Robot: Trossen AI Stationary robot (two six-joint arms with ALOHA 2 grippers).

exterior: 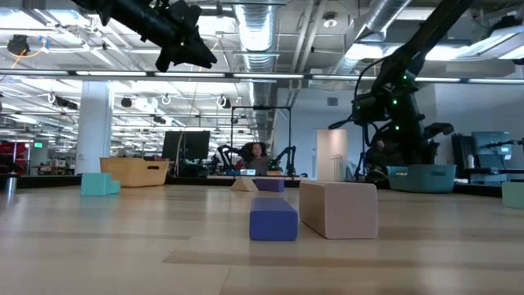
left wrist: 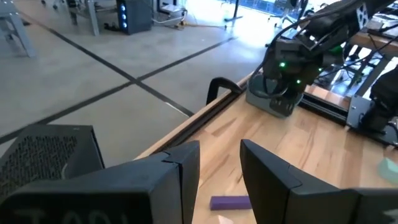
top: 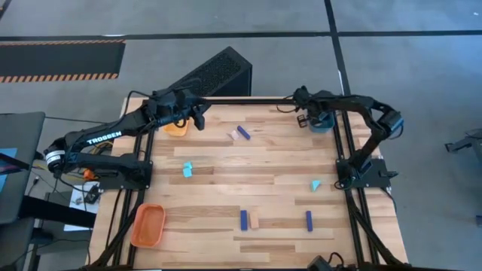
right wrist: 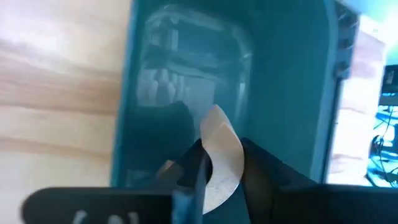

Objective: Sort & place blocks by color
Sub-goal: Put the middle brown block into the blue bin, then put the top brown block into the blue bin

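My right gripper (top: 303, 118) hangs over the teal tray (top: 324, 125) at the table's far right, shut on a pale rounded block (right wrist: 221, 152). My left gripper (top: 199, 120) stands open and empty, high above the far edge beside the yellow-orange tray (top: 177, 129). On the table lie a blue bar (top: 243, 132) beside a tan piece (top: 233, 136), a cyan chunk (top: 187, 169), a cyan wedge (top: 315, 184), a blue bar (top: 243, 219) beside a tan piece (top: 254, 222), and another blue bar (top: 309, 220). My right gripper pinches the pale block between its two fingers (right wrist: 194, 167), which lie on its two curved sides (right wrist: 231, 163). The fingers slant steeply down from above. The block's rounded end (right wrist: 217, 118) sticks out past the fingertips, above the teal tray's floor (right wrist: 186, 68); whether it touches the floor I cannot tell.
An orange tray (top: 148, 224) lies at the near left corner. A black box (top: 218, 73) stands beyond the far edge. Bare wood shows across the table's middle between the scattered blocks.
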